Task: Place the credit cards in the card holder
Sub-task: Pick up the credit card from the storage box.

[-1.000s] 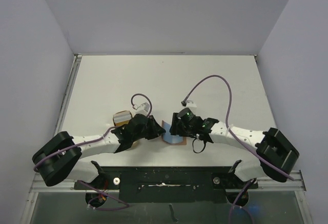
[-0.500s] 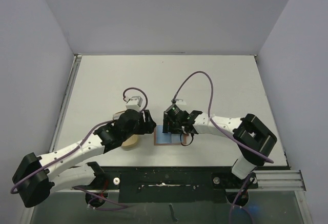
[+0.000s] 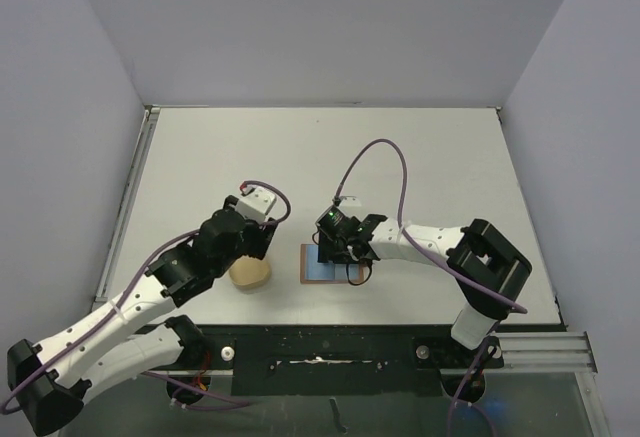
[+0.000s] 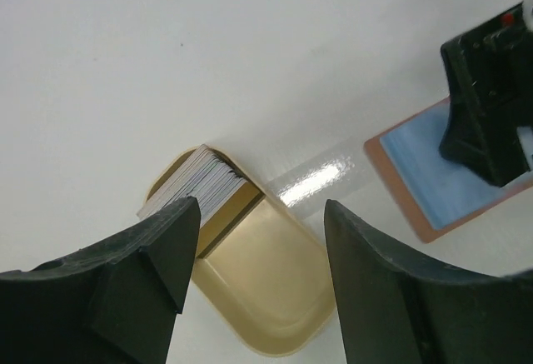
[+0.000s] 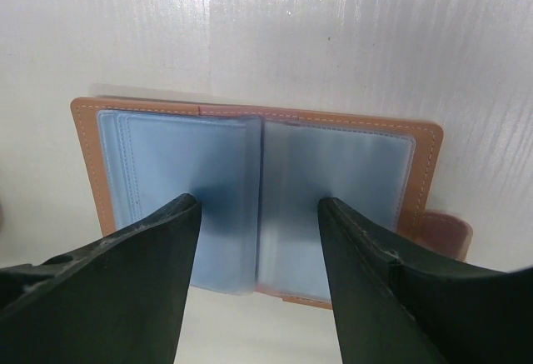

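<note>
The card holder (image 5: 346,177) lies open and flat on the table, with a reddish-brown border, blue-tinted clear sleeves and its closing tab (image 5: 443,235) at the right. My right gripper (image 5: 258,206) is open low over it, one fingertip on each side of the centre fold. In the top view the card holder (image 3: 315,267) is partly under that right gripper (image 3: 336,251). A stack of grey-white credit cards (image 4: 193,182) stands in the far end of a pale tan case (image 4: 275,297). My left gripper (image 4: 260,212) hangs open above the case, holding nothing.
The tan case (image 3: 248,273) sits just left of the card holder with a narrow strip of table between them. A metal rail (image 3: 125,207) runs along the table's left edge. Purple cables (image 3: 385,147) loop above both wrists. Grey walls enclose three sides.
My left gripper has opened and drawn back left from the card holder to over the tan case. My right gripper has lowered slightly over the holder, which now lies flat.
</note>
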{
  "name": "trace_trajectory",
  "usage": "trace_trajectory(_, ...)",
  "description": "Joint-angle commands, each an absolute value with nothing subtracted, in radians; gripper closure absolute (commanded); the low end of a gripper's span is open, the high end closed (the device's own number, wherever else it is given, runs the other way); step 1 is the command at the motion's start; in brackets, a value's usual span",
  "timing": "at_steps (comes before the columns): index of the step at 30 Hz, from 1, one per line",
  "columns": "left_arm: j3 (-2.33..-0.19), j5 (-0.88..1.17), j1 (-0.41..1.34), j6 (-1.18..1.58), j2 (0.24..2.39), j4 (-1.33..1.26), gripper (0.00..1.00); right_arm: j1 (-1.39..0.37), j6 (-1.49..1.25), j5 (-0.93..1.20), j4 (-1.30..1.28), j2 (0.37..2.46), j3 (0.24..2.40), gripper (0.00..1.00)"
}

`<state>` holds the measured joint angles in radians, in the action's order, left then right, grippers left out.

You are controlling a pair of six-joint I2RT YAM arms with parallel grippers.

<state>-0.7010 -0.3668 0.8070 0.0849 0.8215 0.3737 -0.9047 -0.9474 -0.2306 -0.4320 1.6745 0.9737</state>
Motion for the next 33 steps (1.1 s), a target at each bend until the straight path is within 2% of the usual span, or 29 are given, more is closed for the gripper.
trace_trajectory(1,-0.68,-0.327,0.791,-0.173,0.857,0.428,0.39,-0.908,-0.936,-0.261,-0.451,1.675,0.992,0.41)
trace_trajectory(8,-0.63,-0.348,0.759,-0.286,0.921,0.425,0.37,-0.903,-0.91,-0.234,-0.418,1.658,0.973,0.41)
trace_trajectory(14,-0.604,-0.298,0.622,-0.305,0.982,0.313,0.38,-0.903,-0.884,-0.19,-0.363,1.654,0.944,0.4)
trace_trajectory(23,-0.65,-0.308,0.59,-0.349,1.123,0.29,0.37,-0.899,-0.856,-0.179,-0.352,1.661,0.961,0.4)
trace_trajectory(33,-0.615,-0.351,0.569,-0.364,1.153,0.197,0.37,-0.893,-0.856,-0.181,-0.342,1.638,0.932,0.4)
